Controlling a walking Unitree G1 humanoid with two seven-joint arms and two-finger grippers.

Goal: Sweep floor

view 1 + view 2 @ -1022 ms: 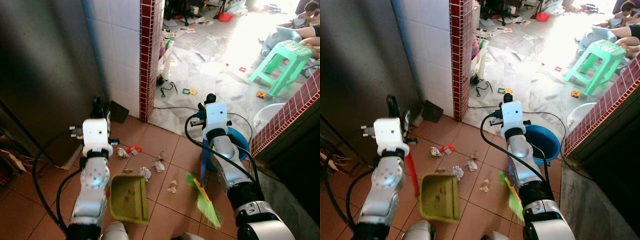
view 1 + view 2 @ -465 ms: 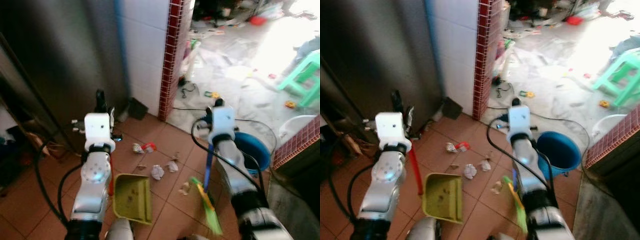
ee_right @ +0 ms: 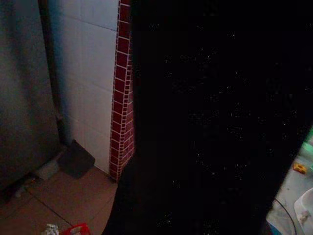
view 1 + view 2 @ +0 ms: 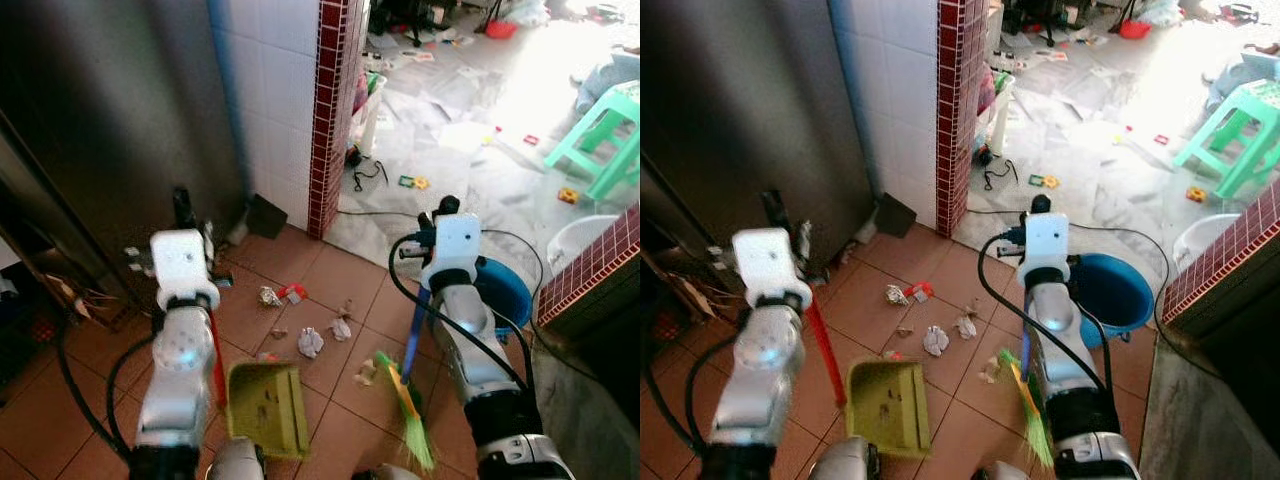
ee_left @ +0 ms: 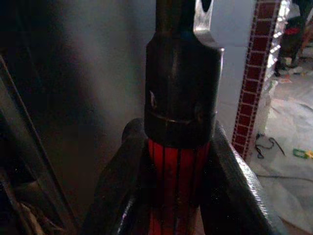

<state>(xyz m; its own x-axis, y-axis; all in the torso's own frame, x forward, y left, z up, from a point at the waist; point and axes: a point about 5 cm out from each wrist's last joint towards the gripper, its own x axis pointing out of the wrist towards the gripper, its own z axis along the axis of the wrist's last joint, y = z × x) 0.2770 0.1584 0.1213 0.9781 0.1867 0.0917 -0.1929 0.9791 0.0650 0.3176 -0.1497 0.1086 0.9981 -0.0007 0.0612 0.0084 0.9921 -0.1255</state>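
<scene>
Crumpled paper scraps [image 4: 311,342] lie at twelve o'clock between dustpan [image 4: 265,408], its red handle clamped in left claw [image 5: 178,196], and broom [image 4: 405,405], right claw's grip unclear.

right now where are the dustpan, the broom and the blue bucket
dustpan [image 4: 266,408], left eye view, middle of its yellow-green scoop.
broom [image 4: 410,425], left eye view, on the green bristles below the blue handle.
blue bucket [image 4: 1114,290], right eye view, on the inside of the bucket beside the right arm.
</scene>
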